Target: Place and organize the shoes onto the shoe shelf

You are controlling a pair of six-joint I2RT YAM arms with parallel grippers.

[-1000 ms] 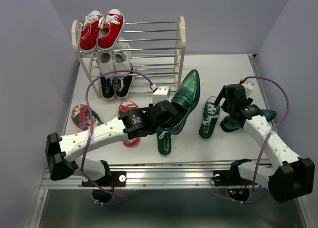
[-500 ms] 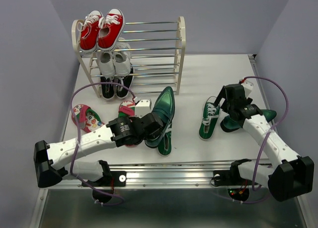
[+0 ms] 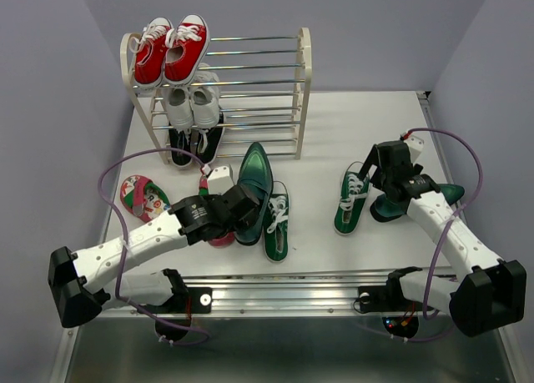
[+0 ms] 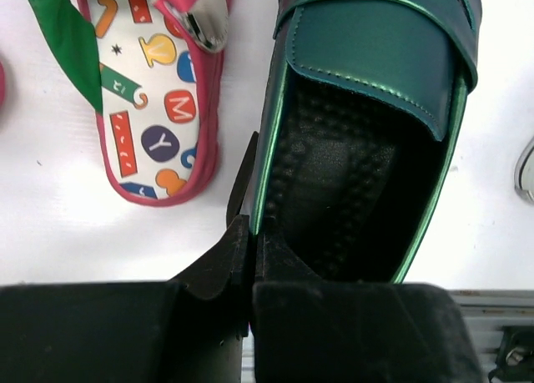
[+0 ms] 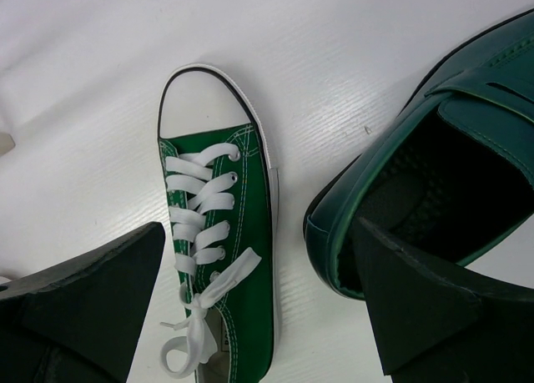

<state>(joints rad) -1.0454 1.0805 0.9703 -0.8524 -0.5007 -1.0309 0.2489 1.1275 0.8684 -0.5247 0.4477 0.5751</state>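
My left gripper (image 3: 240,209) is shut on the side wall of a dark green glossy loafer (image 3: 253,181), holding it with its toe toward the shoe shelf (image 3: 304,83). In the left wrist view, the jaws (image 4: 250,233) pinch the loafer's left edge (image 4: 367,149), with a cartoon-print flip-flop (image 4: 158,108) beside it. One green sneaker (image 3: 276,224) lies right of the held loafer. My right gripper (image 3: 381,191) is open above a second green sneaker (image 3: 352,201) and the other loafer (image 3: 421,199). In the right wrist view, its gripper (image 5: 259,308) spans the sneaker (image 5: 221,258) and the loafer's heel (image 5: 417,174).
Red sneakers (image 3: 171,49) sit on the shelf's top tier at the left, white sneakers (image 3: 192,103) on the middle tier, and a dark pair (image 3: 193,145) below. One flip-flop (image 3: 143,195) lies at the left, the other (image 3: 215,183) is partly under my left arm.
My left arm has carried the loafer left and nearer to its base, turning the toe toward the shelf. The right arm has not moved.
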